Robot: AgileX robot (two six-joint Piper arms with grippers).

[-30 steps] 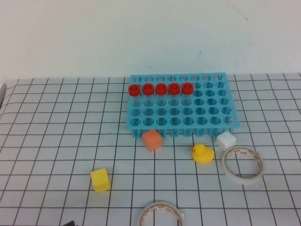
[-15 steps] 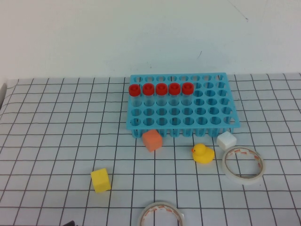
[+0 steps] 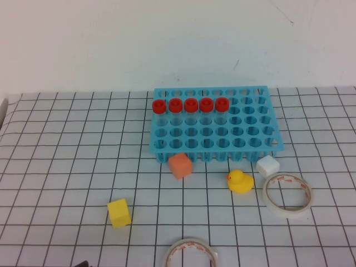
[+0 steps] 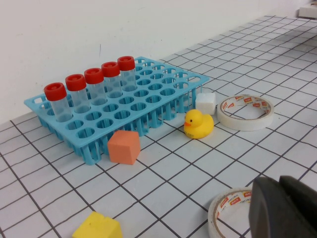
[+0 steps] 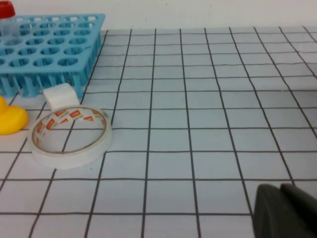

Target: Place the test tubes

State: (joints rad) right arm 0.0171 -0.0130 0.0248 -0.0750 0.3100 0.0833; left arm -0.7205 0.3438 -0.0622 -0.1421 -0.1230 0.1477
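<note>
Standing upright in the blue rack [image 3: 250,130], five red-capped tubes [image 3: 190,111] filled one row toward its far side, side by side from the rack's left end. The other holes that could be seen were bare. The rack sat at the back of the grid mat [image 3: 67,156], close to the white wall.

An orange cube [image 3: 179,166] lay just beside the rack's near edge, toward its left. A yellow duck [image 3: 240,181] sat a little nearer the robot, between the orange cube and a white cube [image 3: 267,165] that lay just off the rack's near right corner. A tape roll [image 3: 287,194] lay flat just beside the white cube and the duck, on the right. A second roll [image 3: 190,253] lay at the mat's near edge, partly cut off in the high view. A yellow cube [image 3: 119,213] sat apart on the left.

The left claw [image 4: 279,184] was closed on nothing, low over the mat just beside the near roll and well apart from the rack. The right claw [image 5: 279,191] was closed and empty too, low over bare mat on the right, well apart from the rack and the right-hand roll.
</note>
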